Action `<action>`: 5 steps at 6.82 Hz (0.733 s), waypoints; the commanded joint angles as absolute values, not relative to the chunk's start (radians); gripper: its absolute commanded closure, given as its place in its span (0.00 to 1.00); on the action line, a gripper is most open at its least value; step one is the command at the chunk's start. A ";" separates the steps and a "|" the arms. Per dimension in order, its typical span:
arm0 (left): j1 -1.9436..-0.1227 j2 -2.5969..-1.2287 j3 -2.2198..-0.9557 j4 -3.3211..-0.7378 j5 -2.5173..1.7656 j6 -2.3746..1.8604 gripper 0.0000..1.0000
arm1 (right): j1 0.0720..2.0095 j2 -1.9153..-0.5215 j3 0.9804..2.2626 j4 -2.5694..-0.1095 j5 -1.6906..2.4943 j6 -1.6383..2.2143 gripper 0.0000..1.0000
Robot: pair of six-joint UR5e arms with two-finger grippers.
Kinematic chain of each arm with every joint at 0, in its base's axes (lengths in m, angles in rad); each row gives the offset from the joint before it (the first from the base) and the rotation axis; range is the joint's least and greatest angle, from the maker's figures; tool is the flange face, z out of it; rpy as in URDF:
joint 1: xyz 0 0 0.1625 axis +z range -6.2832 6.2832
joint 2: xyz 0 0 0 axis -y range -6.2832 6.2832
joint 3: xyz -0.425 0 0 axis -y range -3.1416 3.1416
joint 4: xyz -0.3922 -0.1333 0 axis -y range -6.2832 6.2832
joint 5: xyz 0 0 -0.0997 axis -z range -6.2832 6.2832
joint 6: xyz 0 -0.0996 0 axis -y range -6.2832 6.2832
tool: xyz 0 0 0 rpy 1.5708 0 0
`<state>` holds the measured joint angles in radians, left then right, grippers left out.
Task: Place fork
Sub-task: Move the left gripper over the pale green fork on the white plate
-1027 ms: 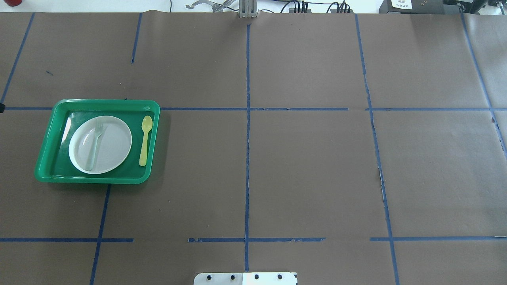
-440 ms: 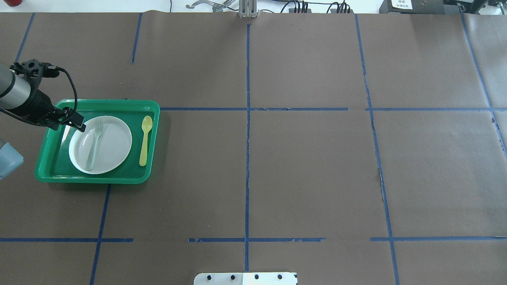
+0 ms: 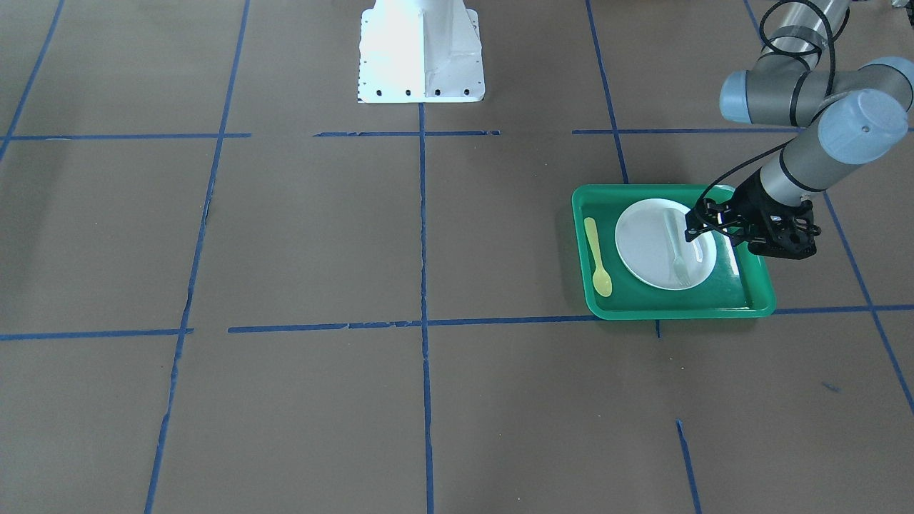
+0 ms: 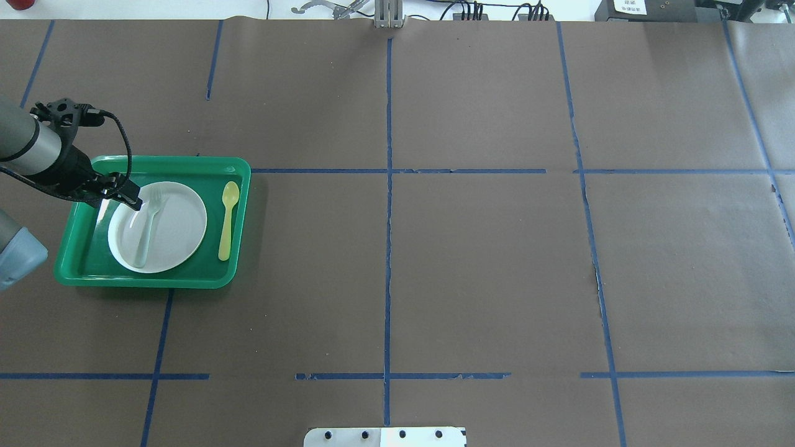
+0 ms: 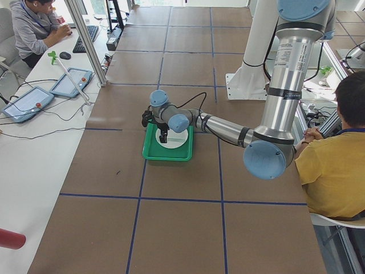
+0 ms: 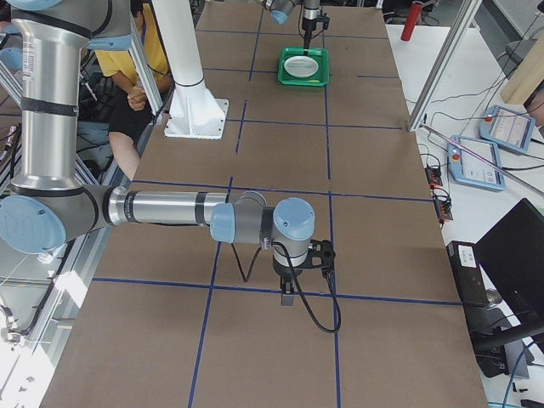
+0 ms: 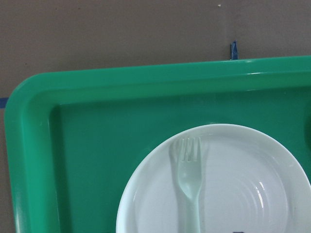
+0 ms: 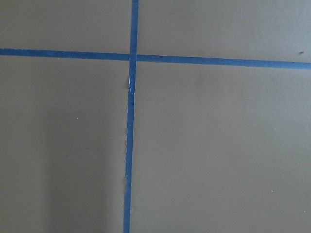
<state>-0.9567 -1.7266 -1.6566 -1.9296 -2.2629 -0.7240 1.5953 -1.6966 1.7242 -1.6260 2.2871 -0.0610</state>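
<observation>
The pale fork (image 4: 149,220) lies on the white plate (image 4: 180,233) in the green tray (image 4: 174,163), tines toward the far side. It also shows in the front view (image 3: 675,246) and the left wrist view (image 7: 190,187). My left gripper (image 4: 133,202) hangs over the plate's far left edge, just left of the fork's tines; its tip is open and empty. My right gripper (image 6: 287,296) shows only in the right side view, far from the tray over bare table; I cannot tell whether it is open.
A yellow spoon (image 4: 228,220) lies in the tray to the right of the plate. The brown table cover carries blue tape lines (image 4: 388,186). The robot's base plate (image 4: 385,436) is at the near edge.
My left arm came in from the left and moved right, over the tray's left rim to the plate's edge. Fork, plate and spoon have not moved.
</observation>
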 commanded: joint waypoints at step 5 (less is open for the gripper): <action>-0.870 -1.770 -1.580 -1.927 -2.258 -0.724 0.23 | 1.595 -1.697 1.724 -1.626 2.287 -0.061 0.00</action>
<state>-0.8812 -1.7637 -1.5897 -1.9276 -2.2585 -0.7247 1.5954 -1.6966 1.7242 -1.6260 2.2872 -0.0602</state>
